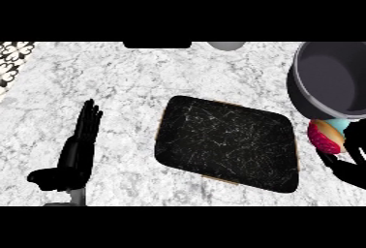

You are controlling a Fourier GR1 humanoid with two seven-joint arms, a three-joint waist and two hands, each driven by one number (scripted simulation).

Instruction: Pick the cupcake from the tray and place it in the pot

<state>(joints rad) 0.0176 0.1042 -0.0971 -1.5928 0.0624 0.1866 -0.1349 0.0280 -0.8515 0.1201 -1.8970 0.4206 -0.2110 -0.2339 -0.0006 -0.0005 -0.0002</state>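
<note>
- Right hand (343,167) at right edge, fingers curled round cupcake (327,135); cupcake off the tray (229,143), just below the pot (336,80) rim
- Step judged: carry to pot; next needs lift over rim, then release
- Left hand (79,145) resting at left, fingers straight, holding nothing

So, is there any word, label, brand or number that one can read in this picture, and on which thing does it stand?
None: no text can be read anywhere.
The tray, the pot, the cupcake in the right hand and the counter bear no lettering.
</note>
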